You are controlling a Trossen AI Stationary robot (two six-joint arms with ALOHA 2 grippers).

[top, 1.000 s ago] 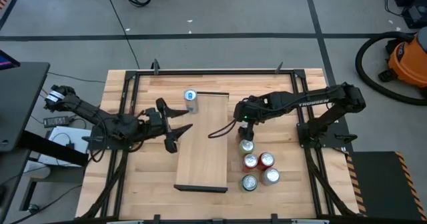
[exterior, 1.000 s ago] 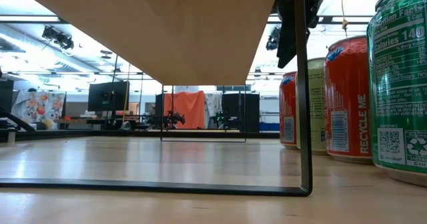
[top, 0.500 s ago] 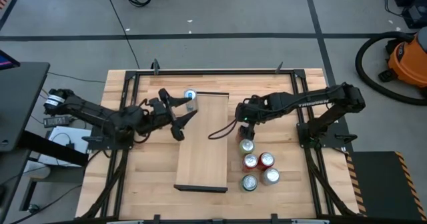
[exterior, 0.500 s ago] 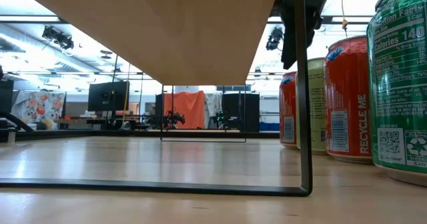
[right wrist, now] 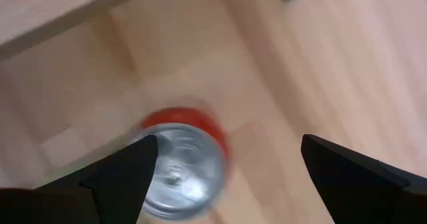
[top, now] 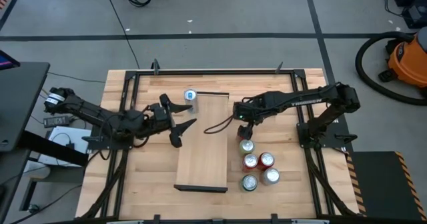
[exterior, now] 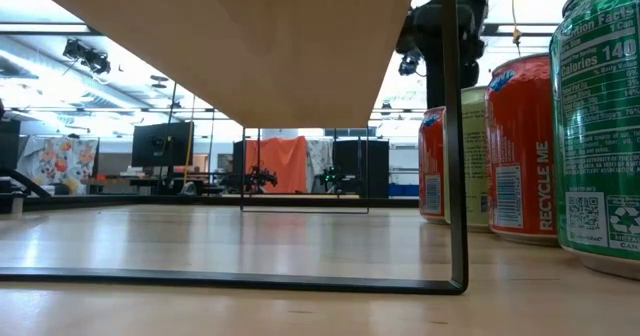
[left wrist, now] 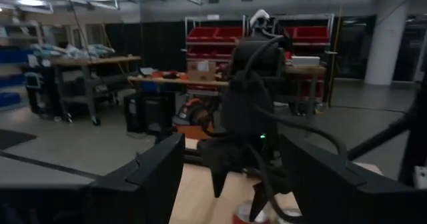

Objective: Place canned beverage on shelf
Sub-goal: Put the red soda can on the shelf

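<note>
The shelf [top: 201,144], a long light-wood plank on dark legs, stands mid-table; the low view shows its underside [exterior: 250,46]. A blue-topped can [top: 191,95] stands upright at its far left corner; whether on the plank or beside it, I cannot tell. Several cans [top: 257,164] stand upright on the table right of the shelf, also in the low view [exterior: 520,146]. My left gripper [top: 185,123] is open and empty, left of the shelf, near the blue can. My right gripper [top: 243,127] is open, pointing down above the farthest can, a red one [right wrist: 180,161].
The dark metal table frame [top: 213,71] runs along the far edge and the sides. The shelf's thin dark leg [exterior: 458,176] stands close to the cans. A cable [top: 220,126] from my right arm lies across the plank's far half.
My left gripper swung toward the table's far edge, close to the blue can, then came back a little toward the near edge, staying open. My right gripper turned slightly above the cans. No can has moved.
</note>
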